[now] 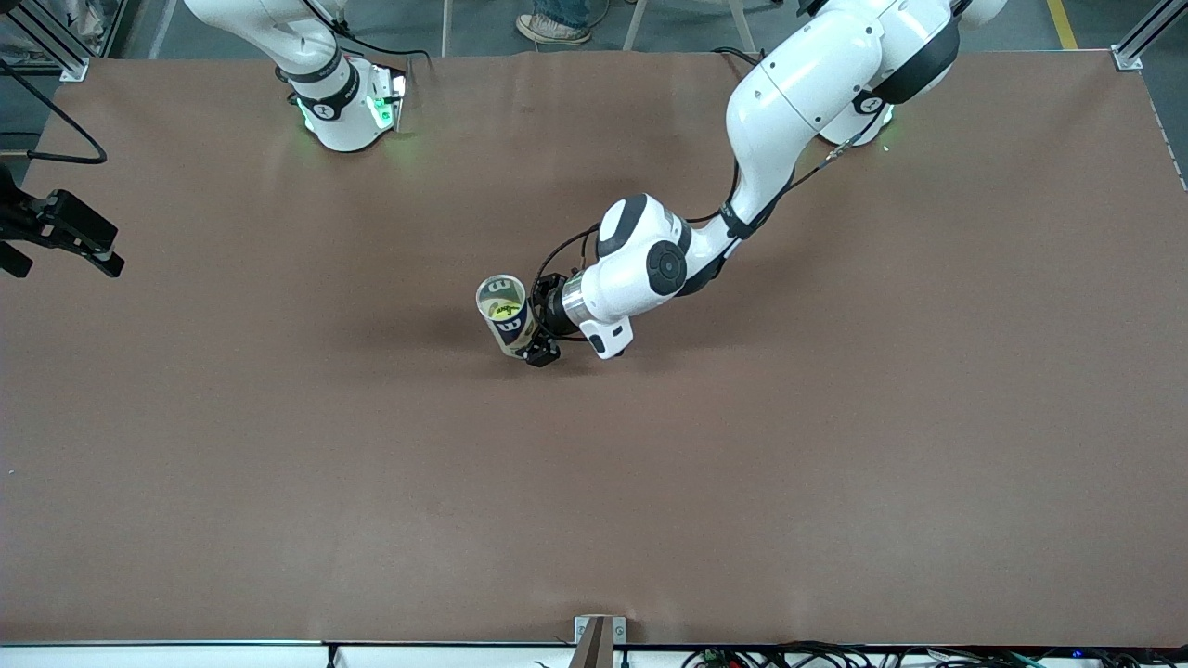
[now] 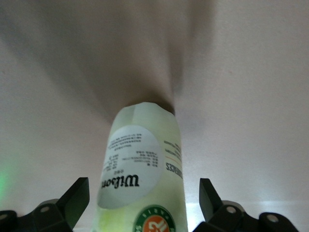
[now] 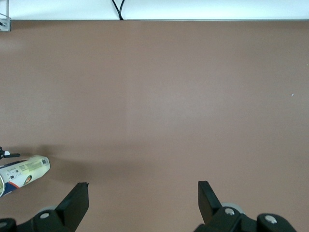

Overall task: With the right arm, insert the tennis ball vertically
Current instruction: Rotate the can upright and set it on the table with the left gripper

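Yellow-green felt shows inside the open mouth of the tennis-ball can (image 1: 504, 314), just left of the front view's centre: the tennis ball (image 1: 507, 310) sits in the tube, which stands on the brown tabletop (image 1: 835, 445) and appears to lean slightly. In the left wrist view the can (image 2: 145, 169) fills the lower middle, its Wilson label facing the camera.

Around it is the left pincer (image 1: 538, 327), spread wide; its 2 fingers (image 2: 72, 200) stand clear of the can's sides with a gap on each, so nothing is gripped. The can stands on its own.

At the front view's far left edge, the right pincer (image 1: 70, 237) hangs over the tabletop's margin, also wide and empty; its wrist view shows the can (image 3: 24, 173) at the lower left.

The risk, as I judge it: the can is light and unsupported. If the left arm pulls away crookedly, a finger could clip the wall and tip it, spilling the ball. A lean would make that easier.
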You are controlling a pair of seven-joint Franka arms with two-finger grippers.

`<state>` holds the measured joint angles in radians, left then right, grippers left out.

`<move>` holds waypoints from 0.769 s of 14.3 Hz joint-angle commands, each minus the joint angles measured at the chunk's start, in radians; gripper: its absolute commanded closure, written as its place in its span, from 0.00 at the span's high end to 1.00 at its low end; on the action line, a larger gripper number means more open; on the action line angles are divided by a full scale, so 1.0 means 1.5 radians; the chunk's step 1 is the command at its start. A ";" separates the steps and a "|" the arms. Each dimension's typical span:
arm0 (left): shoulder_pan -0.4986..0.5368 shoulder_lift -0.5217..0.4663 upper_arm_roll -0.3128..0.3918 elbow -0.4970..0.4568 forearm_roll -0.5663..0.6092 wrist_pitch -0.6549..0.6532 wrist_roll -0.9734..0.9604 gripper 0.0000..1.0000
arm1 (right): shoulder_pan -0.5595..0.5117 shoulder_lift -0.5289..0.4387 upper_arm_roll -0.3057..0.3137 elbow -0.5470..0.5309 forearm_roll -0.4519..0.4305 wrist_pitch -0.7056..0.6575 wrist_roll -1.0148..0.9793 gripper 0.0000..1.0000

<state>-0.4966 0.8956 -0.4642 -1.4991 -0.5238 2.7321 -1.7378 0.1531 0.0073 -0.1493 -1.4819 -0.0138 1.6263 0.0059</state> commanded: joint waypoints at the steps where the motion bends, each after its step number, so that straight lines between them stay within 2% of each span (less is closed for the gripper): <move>1: 0.034 -0.027 -0.027 -0.052 -0.016 0.006 0.038 1.00 | 0.001 -0.001 -0.003 0.011 -0.001 -0.017 -0.010 1.00; 5: 0.054 -0.038 -0.028 -0.059 -0.010 -0.008 0.049 1.00 | -0.005 -0.004 -0.007 0.007 0.000 -0.040 -0.004 1.00; 9: 0.103 -0.075 -0.027 -0.083 -0.007 -0.088 0.106 1.00 | -0.007 -0.012 -0.008 -0.006 0.001 -0.033 -0.003 1.00; 11: 0.144 -0.115 -0.026 -0.104 -0.004 -0.162 0.149 1.00 | -0.007 -0.021 -0.007 -0.025 -0.002 -0.024 -0.003 1.00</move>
<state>-0.3485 0.8187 -0.4969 -1.5757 -0.5238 2.5804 -1.5731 0.1477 0.0060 -0.1639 -1.4789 -0.0142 1.5800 0.0054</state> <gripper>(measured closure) 0.000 0.000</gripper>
